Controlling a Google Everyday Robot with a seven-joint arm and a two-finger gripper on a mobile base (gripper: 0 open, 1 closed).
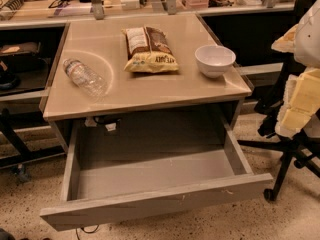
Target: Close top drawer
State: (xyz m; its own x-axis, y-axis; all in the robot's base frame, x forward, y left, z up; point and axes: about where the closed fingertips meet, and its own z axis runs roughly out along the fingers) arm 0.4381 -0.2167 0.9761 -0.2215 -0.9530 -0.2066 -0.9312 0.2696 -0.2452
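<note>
Camera view, looking down on a tan bench. Far left, beyond the bench edge: dark shelving with blurred items.

On the bench's left part, a clear water bottle lies on its side, cap toward the far left. Centre, farther back: a chip bag, brown and yellow, lying flat, well apart from the bottle.

Under the bench, the top drawer stands pulled far out toward the near side. Grey box, side walls and floor exposed. Its flat front panel is nearest the camera, with small white scuffs on the right half. Cables hang under the bench by the drawer's far left corner.

Right part of the bench: a white bowl, upright, near the right edge, beside the bag but not touching.

Right of the bench: a black chair base on speckled floor.

Far right edge of view: the gripper, pale cream and white, apart from drawer and bench. It is open.
</note>
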